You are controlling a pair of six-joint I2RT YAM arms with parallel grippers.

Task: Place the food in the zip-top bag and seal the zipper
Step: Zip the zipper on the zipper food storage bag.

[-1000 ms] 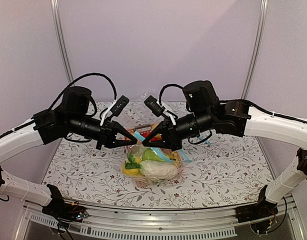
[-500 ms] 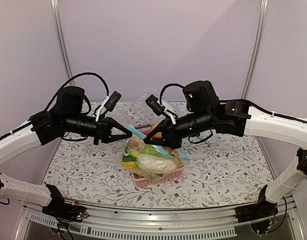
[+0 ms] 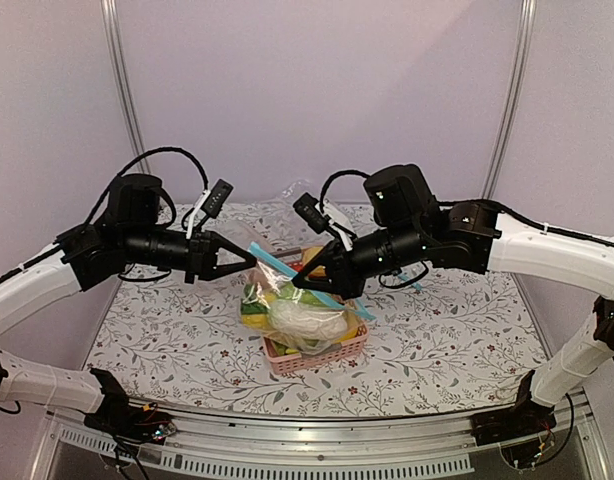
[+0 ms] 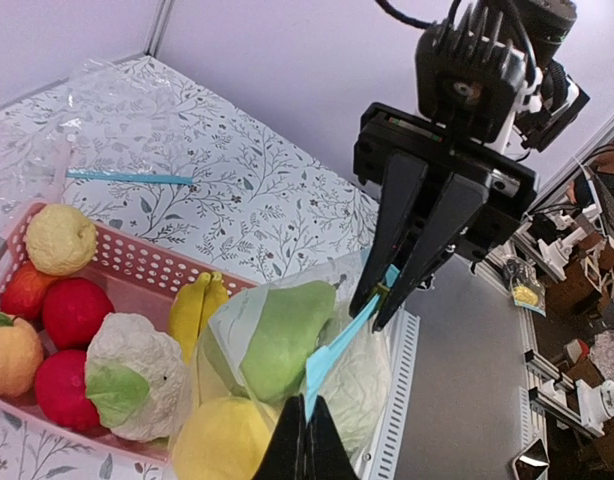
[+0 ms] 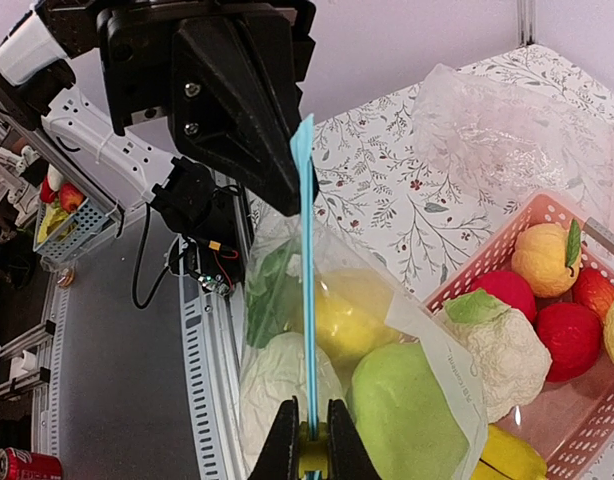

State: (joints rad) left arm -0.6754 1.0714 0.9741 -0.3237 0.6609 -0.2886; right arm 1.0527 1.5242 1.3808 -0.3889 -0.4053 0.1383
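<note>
Both hands clench the zipper [image 5: 309, 300], left hand [image 4: 307, 422] near one end, right hand [image 5: 309, 425] farther along; the zip-top bag [image 5: 442, 335], food [image 5: 402, 415] inside, hangs from it over the pink basket [image 5: 507, 250]. Sealing well likely needs a taut strip and one pinch slid along it.

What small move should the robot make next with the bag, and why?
Probably draw the left hand away from the right hand, so the zipper slides through the right hand's pinch and presses shut. Both hands pinch the taut strip, part of it trails beyond the right hand, and the food already sits inside the zip-top bag.
</note>
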